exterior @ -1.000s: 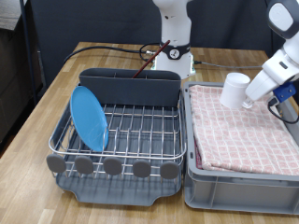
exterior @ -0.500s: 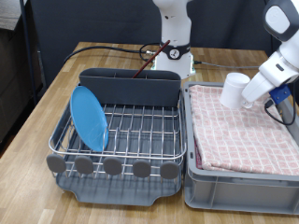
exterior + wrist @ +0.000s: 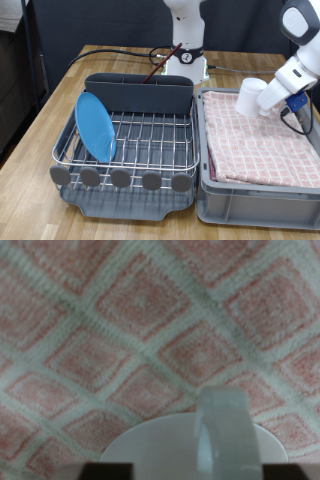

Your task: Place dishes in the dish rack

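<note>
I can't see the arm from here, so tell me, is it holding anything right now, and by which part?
Not yet, the tool is still closing on the white mug on the pink checkered cloth. The fingers are on either side of the mug's handle, so the hold will be on the handle.

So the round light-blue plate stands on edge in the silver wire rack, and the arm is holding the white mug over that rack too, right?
Not quite. The exterior view shows the light-blue plate on edge in the wire rack, but the gripper is still closing on the white mug on the grey bin's pink checkered cloth, not the rack.
</note>
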Controlling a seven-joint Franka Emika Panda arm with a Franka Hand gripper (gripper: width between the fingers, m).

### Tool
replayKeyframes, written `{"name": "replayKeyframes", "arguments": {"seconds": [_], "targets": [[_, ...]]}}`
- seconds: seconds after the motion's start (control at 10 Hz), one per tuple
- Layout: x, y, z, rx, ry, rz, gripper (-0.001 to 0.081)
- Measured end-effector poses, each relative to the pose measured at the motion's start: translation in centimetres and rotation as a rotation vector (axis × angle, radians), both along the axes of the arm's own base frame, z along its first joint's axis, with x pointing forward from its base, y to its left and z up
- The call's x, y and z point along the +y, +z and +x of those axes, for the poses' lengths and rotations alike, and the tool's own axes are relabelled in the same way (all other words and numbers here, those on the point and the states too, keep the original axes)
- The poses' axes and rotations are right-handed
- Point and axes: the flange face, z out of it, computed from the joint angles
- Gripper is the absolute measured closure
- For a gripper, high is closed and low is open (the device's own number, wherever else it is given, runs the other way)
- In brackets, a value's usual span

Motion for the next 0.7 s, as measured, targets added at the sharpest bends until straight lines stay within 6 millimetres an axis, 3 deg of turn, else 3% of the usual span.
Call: {"name": "replayKeyframes", "arguments": {"seconds": [0.2,0.7], "targets": [[-0.1,0.0,0.1,-0.002,-0.004,0.002,0.0736],[-0.7,1.6,0.7,0.015,-0.046,0.005,0.0735]]}}
